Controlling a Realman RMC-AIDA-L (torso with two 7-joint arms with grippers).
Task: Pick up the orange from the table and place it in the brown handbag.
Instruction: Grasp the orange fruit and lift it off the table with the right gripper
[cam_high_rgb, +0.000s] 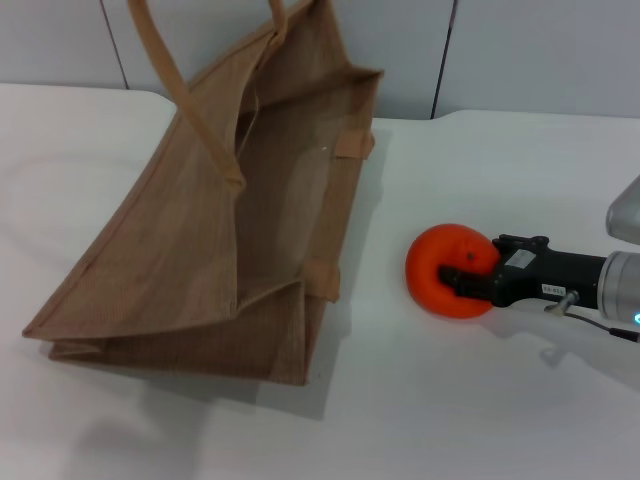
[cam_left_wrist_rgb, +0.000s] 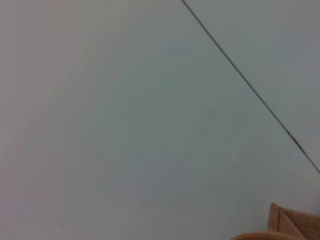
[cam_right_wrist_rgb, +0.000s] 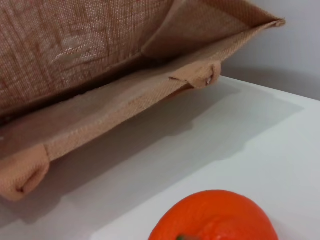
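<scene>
The orange lies on the white table, to the right of the brown handbag. The handbag lies tilted on its side with its open mouth facing right, toward the orange, and its handles toward the back. My right gripper reaches in from the right edge, and its black fingers are closing on the orange at table level. In the right wrist view the orange is close, with the bag's open rim beyond it. My left gripper is out of view.
A grey panelled wall runs behind the table. The left wrist view shows only this wall and a corner of the handbag. Bare table lies between the orange and the bag's mouth.
</scene>
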